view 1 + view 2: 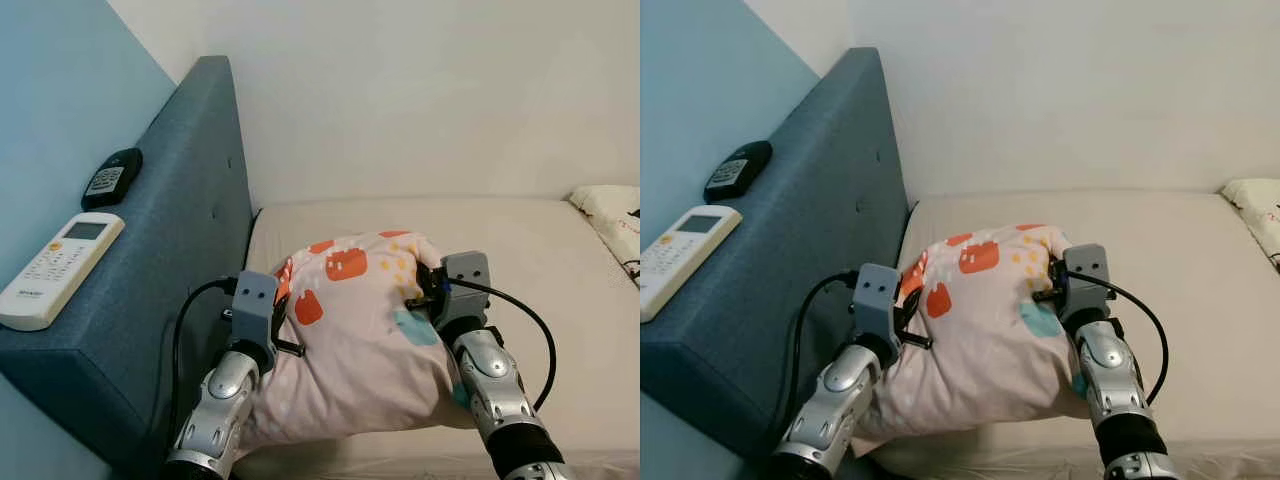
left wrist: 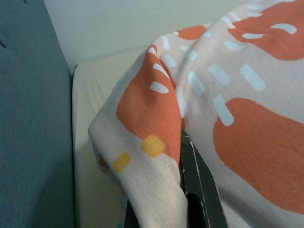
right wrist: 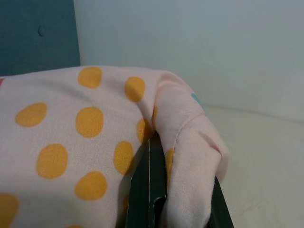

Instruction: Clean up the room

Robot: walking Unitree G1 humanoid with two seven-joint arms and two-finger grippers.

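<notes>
Above the bed [image 1: 540, 250], beside the headboard [image 1: 190, 200], the pillow [image 1: 360, 320] is held by its two sides, left gripper [image 1: 283, 318] and right gripper [image 1: 428, 290] fingers clamped on fabric, evidently for level carrying.

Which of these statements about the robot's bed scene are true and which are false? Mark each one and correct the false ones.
1. Both grippers are shut on the pillow. True: the left gripper pinches one side, the right gripper the other.
2. The pillow is plain white. False: it is pale pink with orange, yellow and teal shapes.
3. Two remotes lie on the headboard. True: a white remote and a black remote.
4. The white remote lies on the mattress. False: it lies on top of the headboard.
5. The black remote is nearer the robot than the white one. False: it lies farther back.
</notes>
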